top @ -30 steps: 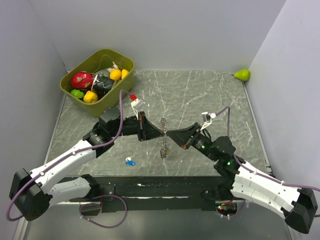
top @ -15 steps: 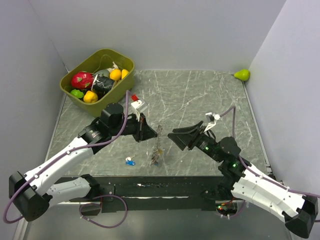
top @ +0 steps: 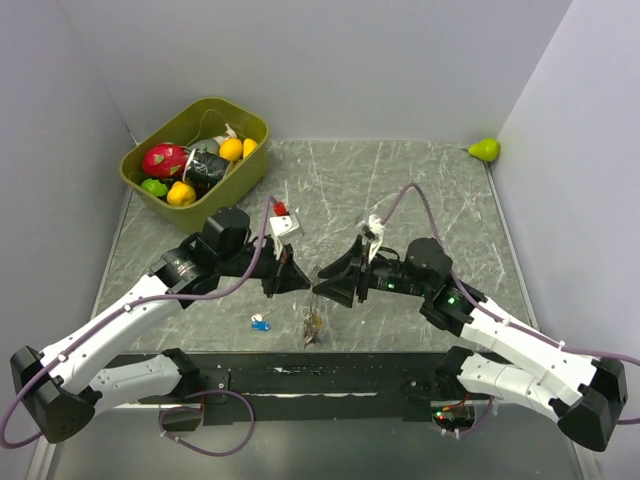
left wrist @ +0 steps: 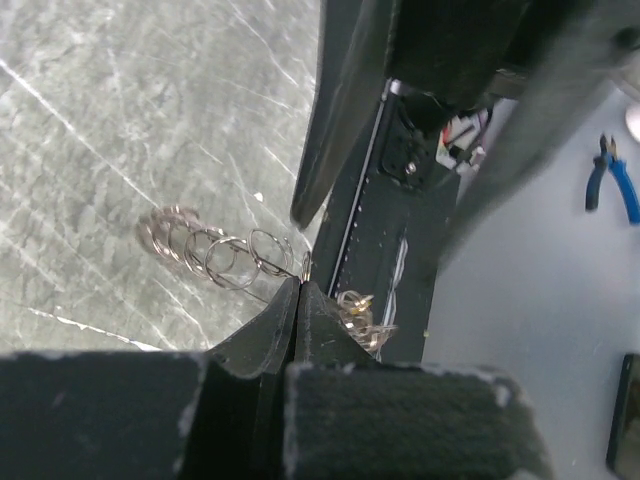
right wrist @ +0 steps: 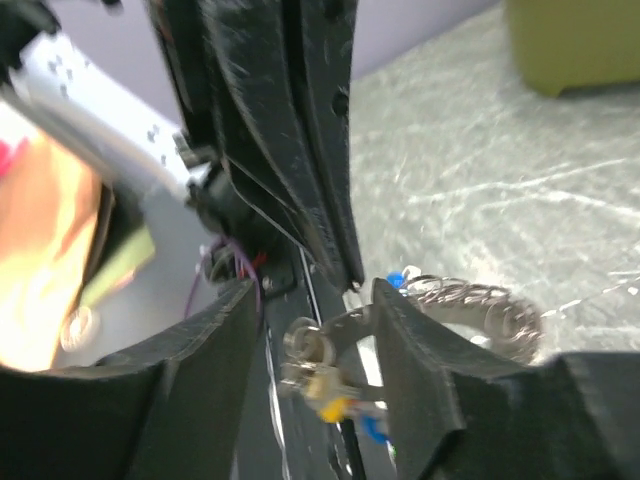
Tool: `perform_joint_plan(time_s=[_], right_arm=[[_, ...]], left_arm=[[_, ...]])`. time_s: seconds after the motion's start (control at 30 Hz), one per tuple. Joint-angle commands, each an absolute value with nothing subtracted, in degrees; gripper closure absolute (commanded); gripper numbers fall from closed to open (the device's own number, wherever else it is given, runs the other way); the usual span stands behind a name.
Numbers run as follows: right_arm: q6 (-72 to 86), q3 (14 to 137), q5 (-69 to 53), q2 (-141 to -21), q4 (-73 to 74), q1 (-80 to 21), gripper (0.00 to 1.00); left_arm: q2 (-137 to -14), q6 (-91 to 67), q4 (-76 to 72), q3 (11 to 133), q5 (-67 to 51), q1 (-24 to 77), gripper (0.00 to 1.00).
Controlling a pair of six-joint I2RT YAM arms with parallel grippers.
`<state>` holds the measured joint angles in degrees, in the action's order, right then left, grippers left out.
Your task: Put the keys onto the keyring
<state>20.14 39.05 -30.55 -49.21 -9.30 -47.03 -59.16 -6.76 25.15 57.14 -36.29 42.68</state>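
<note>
My left gripper (top: 298,279) is shut on the keyring (top: 311,303), a silvery coiled loop hanging from its tip above the table's near edge. In the left wrist view the closed jaws (left wrist: 300,287) pinch the ring's wire, and the coils (left wrist: 222,251) stretch left. A bunch of keys (top: 313,326) dangles from the ring, with yellow and blue heads in the right wrist view (right wrist: 335,392). My right gripper (top: 330,287) is open right beside the ring. Its fingers (right wrist: 420,345) straddle the hanging keys without touching them. One blue key (top: 260,323) lies loose on the table.
An olive bin (top: 239,113) of fruit toys stands at the back left. A green pear toy (top: 485,150) lies in the back right corner. The table's black front rail (top: 320,370) runs just below the hanging keys.
My right gripper backed off and opened, then swung left and now sits open around the hanging keys. My left gripper moved slightly nearer and lower, still holding the keyring.
</note>
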Motion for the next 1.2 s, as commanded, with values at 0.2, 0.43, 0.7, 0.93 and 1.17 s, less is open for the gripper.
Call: perform_joint_plan(time_s=[0.2,0.43,0.7,0.93,1.17], right_arm=[[12.31,42.63,-42.26,-50.8,-6.25,-45.09,0.57],[12.39,44.21,-46.84,-53.87,-5.98,-45.0,0.58],[14.24,44.56,-48.25,-55.72,-7.91,-45.09,0.75],[16.69,44.03,-47.73,-55.46,-10.19,-45.09,1.0],[22.93,39.03,-41.32,-51.87,-18.88,-45.09,1.0]], left_arm=[[-55.11,2.02,24.61,59.33,-42.89,44.65,0.99],[-55.46,2.02,23.82,59.33,-44.12,45.09,0.99],[-56.43,2.37,24.61,60.03,-44.03,46.05,0.99],[-56.78,1.5,23.65,59.85,-43.33,46.49,0.99],[-54.76,-9.63,15.83,56.87,-35.79,46.41,0.67]])
